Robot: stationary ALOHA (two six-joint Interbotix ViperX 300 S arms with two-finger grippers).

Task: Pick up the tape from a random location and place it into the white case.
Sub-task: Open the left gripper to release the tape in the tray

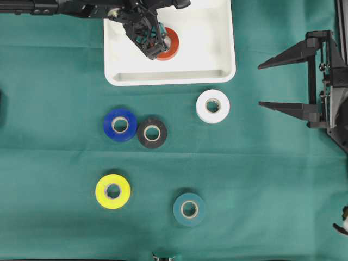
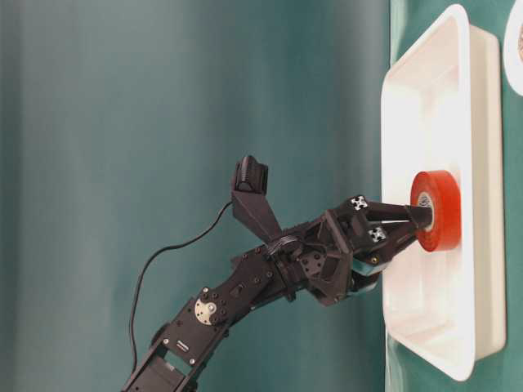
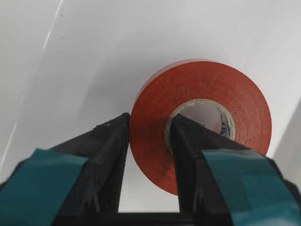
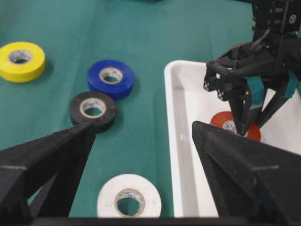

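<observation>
Spreading under everything, the green cloth point(image 1: 261, 174) is being occupied by the white case point(image 1: 223, 60), by five loose rolls below it, and by both arms. Within the case, toward its far half, the red tape point(image 1: 169, 43) is being held flat against or just above the floor; which of the two cannot be told. It is being pinched through its wall by the left gripper point(image 3: 149, 136), one finger inside the core and the other on the outer face, the jaws narrowed to the wall's thickness. The main risk being judged from this: if the fingers are lifted before being parted enough, the roll is likely to be dragged up or tipped onto its edge by the inner finger. The right gripper point(image 1: 283, 84) is being kept wide apart and empty at the table's side, well clear of the white tape point(image 1: 213, 106), so interference from it is being judged unlikely.
</observation>
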